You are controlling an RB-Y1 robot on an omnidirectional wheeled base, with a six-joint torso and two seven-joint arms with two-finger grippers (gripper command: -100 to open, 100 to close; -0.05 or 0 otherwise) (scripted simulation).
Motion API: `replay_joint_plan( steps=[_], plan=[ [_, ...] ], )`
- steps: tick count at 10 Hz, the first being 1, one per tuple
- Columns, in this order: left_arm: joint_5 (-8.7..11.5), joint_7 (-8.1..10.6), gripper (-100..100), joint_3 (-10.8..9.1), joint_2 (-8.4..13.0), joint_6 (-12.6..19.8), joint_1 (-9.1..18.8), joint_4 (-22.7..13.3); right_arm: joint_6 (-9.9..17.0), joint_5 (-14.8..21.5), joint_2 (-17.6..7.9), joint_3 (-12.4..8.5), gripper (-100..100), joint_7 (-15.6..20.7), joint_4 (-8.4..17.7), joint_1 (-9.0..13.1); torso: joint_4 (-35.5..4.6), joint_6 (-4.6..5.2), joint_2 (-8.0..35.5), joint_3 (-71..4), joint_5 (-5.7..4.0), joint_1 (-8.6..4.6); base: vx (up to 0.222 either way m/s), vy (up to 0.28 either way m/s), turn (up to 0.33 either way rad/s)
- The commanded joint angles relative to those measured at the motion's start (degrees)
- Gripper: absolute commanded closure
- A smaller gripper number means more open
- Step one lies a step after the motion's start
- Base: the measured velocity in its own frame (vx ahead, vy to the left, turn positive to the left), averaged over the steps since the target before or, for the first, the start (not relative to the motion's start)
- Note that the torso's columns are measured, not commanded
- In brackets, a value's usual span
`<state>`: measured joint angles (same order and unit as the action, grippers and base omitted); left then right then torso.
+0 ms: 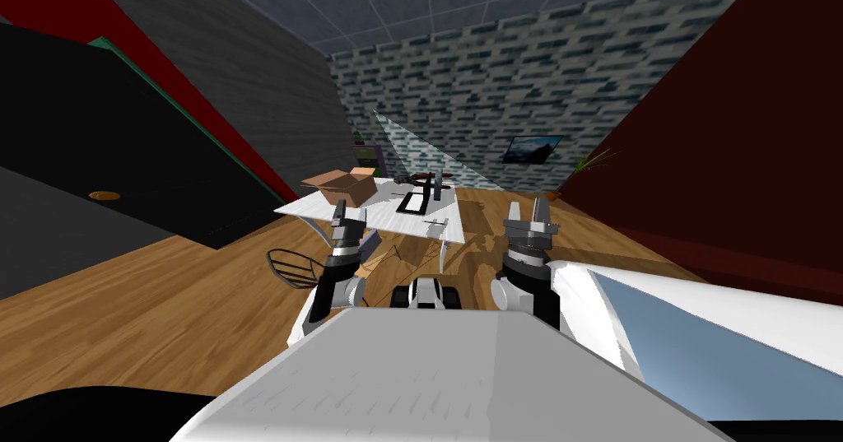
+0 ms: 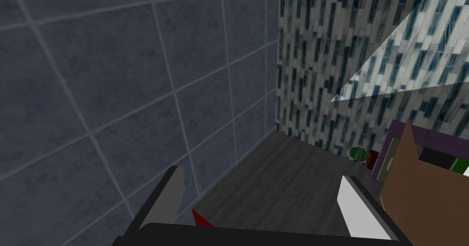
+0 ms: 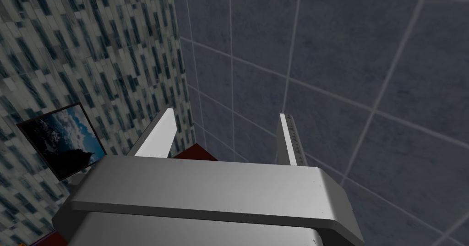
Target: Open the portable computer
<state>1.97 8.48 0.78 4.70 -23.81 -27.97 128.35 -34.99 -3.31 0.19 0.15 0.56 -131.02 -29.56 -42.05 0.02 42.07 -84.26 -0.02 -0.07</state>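
A white table [image 1: 374, 215] stands ahead across the wooden floor. On it lies a flat black-framed slab with a pale middle [image 1: 412, 202], the likeliest portable computer; I cannot tell whether it has a lid up. A dark stand-like object [image 1: 430, 182] rises just behind it. My left gripper [image 1: 344, 211] is held up short of the table's near edge, fingers open and empty; between them my left gripper [image 2: 263, 197] has nothing. My right gripper [image 1: 531, 213] is raised to the right of the table, open; my right gripper [image 3: 224, 138] is empty too.
An open cardboard box [image 1: 342, 186] sits on the table's left part and shows beside the left fingers [image 2: 426, 197]. A wire basket [image 1: 292, 268] lies on the floor at near left. A large white and pale blue object [image 1: 700, 322] is close on my right.
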Motion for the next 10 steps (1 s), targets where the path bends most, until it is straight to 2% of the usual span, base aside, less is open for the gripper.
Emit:
replay_joint_plan(
  steps=[1,8,10],
  plan=[
    [-1.1,-0.55,-100,-1.36,2.4,3.2,1.7,-1.8,0.0,0.0,0.0,0.0,0,0.0,0.0,0.0,-0.2,0.00,0.1,-0.3,-0.01,-0.04,-0.003,-0.053,-0.167],
    [-3.7,-1.83,-100,-4.71,4.8,11.1,6.0,-5.9,0.0,0.0,0.0,0.0,0,0.0,0.0,0.0,-0.2,-0.01,0.2,-0.3,0.02,0.07,0.007,-0.043,-0.149],
    [-4.7,-2.35,-100,-6.06,5.8,14.3,7.7,-7.6,0.0,0.0,0.0,0.0,0,0.0,0.0,0.0,-0.2,0.00,0.2,-0.3,0.01,0.03,0.013,-0.055,-0.244]
  ],
)
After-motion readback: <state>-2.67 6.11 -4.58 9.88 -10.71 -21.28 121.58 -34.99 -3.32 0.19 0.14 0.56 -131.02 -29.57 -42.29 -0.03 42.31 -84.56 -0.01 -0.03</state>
